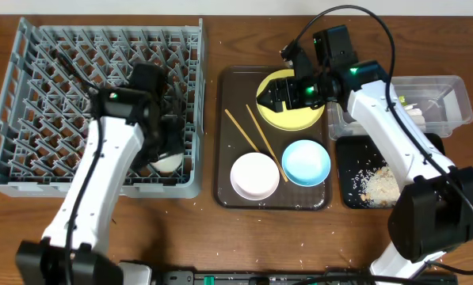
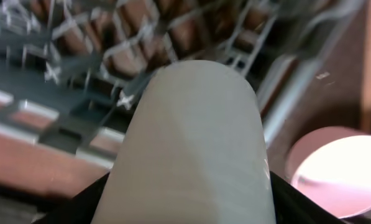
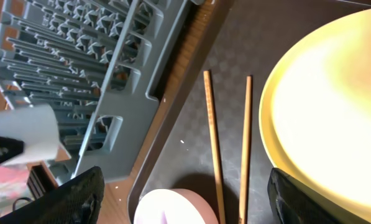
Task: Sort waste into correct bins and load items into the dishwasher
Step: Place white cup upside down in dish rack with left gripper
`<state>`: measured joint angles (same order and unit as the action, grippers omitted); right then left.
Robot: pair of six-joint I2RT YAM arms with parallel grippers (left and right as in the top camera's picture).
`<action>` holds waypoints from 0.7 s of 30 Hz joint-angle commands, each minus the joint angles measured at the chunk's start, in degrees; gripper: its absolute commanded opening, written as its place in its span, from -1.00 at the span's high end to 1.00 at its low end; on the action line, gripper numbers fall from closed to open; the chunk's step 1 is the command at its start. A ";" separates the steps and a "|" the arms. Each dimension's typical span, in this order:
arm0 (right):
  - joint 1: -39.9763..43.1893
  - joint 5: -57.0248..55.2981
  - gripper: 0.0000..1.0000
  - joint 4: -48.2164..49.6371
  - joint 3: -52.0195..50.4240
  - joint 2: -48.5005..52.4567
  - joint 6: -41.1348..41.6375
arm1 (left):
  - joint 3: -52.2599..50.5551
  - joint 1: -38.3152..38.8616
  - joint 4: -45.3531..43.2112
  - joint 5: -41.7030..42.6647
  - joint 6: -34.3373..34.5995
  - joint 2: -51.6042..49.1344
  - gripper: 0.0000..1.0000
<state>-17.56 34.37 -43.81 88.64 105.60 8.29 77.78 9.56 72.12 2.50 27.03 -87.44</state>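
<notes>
My left gripper [image 1: 166, 149] is shut on the small white cup [image 1: 169, 163] [image 2: 191, 143] over the near right corner of the grey dish rack [image 1: 30, 95]. My right gripper [image 1: 280, 93] [image 3: 185, 205] is open and empty, above the brown tray at the left edge of the yellow plate [image 1: 299, 117] [image 3: 328, 106]. Two chopsticks [image 1: 248, 134] [image 3: 214, 143] lie beside the plate. The white bowl [image 1: 255, 175] [image 3: 176, 208] and the light blue bowl [image 1: 306, 162] sit at the tray's front. Rice scraps [image 1: 379, 186] lie in the black tray [image 1: 349, 170].
The clear tub [image 1: 450, 87] stands at the back right with pale waste inside. The dark brown serving tray [image 1: 228, 119] lies between the rack and the bins. A few crumbs are scattered on the wooden table near its front edge.
</notes>
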 commanded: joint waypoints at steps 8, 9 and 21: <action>-0.90 -0.98 -0.63 -0.63 -0.26 0.57 -1.55 | -6.51 0.28 -4.79 -1.51 3.08 -2.80 0.38; -0.90 -0.96 -0.63 -0.61 -0.26 0.57 -1.55 | -6.60 0.28 -5.05 -1.49 3.10 -2.80 0.24; -0.90 -0.98 -0.63 -0.98 -0.26 0.57 -1.60 | -6.71 0.28 -5.99 -1.49 3.08 -2.80 -0.64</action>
<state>-17.56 33.41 -44.60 88.64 105.60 7.79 71.59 9.56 65.98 2.13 29.98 -90.06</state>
